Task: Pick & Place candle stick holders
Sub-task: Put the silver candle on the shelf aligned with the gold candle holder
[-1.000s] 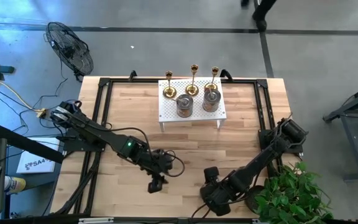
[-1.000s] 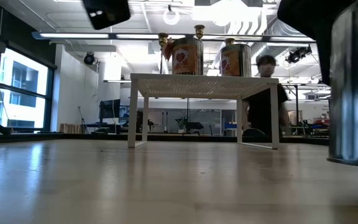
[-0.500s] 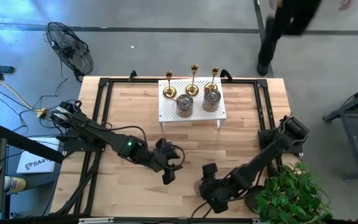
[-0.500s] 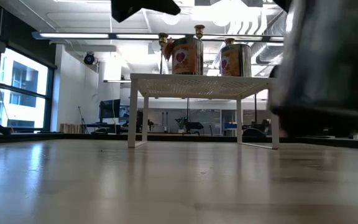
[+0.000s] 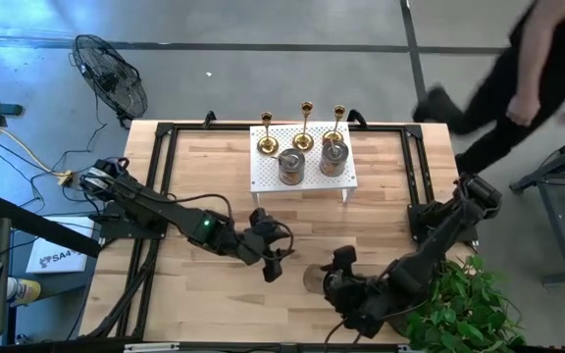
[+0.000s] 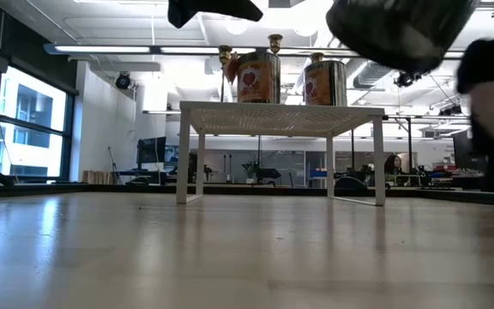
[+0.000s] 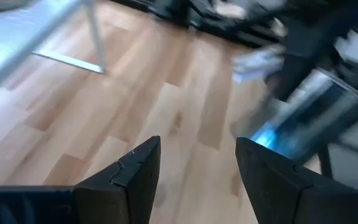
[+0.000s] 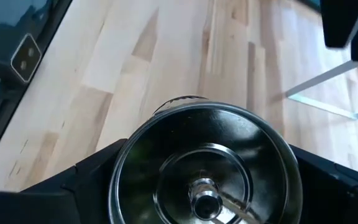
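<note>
Right tool (image 8: 205,186) clamps cup holder (image 8: 205,163); carry it level to rack (image 5: 302,162) ahead. Left tool (image 7: 197,168) half-open, empty.

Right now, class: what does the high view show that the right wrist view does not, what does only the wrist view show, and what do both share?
Only the high view: three gold candlesticks and two cylindrical holders on the white rack, the fan, the plant, the left tool and a person passing.
Only the wrist view: the third holder's hollow inside with its centre pin.
Both: the wooden table and the right tool gripping that holder.
</note>
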Tool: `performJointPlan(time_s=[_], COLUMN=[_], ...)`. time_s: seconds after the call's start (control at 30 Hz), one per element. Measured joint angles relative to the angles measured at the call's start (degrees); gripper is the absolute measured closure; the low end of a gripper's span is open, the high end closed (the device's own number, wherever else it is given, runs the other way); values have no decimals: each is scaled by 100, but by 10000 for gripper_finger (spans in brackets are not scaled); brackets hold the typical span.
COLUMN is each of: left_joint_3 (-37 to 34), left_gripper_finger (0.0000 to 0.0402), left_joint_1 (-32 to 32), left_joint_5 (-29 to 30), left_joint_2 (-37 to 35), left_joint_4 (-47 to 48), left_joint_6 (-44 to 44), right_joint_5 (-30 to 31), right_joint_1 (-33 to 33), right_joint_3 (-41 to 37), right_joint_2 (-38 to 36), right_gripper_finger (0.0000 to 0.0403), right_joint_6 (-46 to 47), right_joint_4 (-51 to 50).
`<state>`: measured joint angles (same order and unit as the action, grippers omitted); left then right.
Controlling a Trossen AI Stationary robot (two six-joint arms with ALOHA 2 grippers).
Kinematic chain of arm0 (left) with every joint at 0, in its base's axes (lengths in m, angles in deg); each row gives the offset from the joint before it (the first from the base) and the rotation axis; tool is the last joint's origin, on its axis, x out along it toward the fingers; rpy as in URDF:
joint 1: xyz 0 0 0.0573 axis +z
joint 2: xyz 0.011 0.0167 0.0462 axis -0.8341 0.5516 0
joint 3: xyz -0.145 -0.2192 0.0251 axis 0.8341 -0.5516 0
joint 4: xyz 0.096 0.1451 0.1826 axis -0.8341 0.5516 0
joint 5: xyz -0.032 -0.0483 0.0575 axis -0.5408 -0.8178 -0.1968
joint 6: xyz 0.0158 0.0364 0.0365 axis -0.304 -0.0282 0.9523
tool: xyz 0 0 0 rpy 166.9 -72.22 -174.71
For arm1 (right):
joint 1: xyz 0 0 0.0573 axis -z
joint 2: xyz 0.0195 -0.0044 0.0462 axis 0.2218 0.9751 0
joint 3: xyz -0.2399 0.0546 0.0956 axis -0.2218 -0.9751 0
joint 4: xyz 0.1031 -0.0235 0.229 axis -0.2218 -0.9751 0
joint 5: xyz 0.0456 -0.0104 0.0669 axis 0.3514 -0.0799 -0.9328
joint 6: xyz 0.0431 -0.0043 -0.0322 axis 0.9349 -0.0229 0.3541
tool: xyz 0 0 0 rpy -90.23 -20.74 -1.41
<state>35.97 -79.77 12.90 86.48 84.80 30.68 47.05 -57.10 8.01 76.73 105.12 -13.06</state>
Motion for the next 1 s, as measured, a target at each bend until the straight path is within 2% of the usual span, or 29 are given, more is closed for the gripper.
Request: performJointPlan(time_s=[0.2, 0.27, 0.4, 0.63, 0.87, 1.0], left_joint_3=[0, 0, 0, 0, 7, 5], left_gripper_finger=[195, 195, 195, 192, 139, 102], left_joint_1=[4, 2, 4, 22, 160, 151], left_joint_5=[389, 311, -279, -360, -265, -926], left_joint_2=[0, 0, 0, 0, 92, 130], left_joint_4=[0, 3, -3, -7, 55, -2], left_joint_6=[-245, -193, 69, -9, 11, 216], right_joint_5=[355, 436, 552, 606, 661, 655], right_joint_1=[-55, -51, -49, -45, -45, -45], right_joint_3=[0, 0, 0, 0, 0, 0], right_joint_2=[-230, -281, -330, -330, -330, -330], right_gripper_finger=[54, 54, 54, 54, 54, 54], right_joint_6=[11, 6, 2, 2, 7, 22], right_joint_4=[-158, -189, -235, -273, -300, -328])
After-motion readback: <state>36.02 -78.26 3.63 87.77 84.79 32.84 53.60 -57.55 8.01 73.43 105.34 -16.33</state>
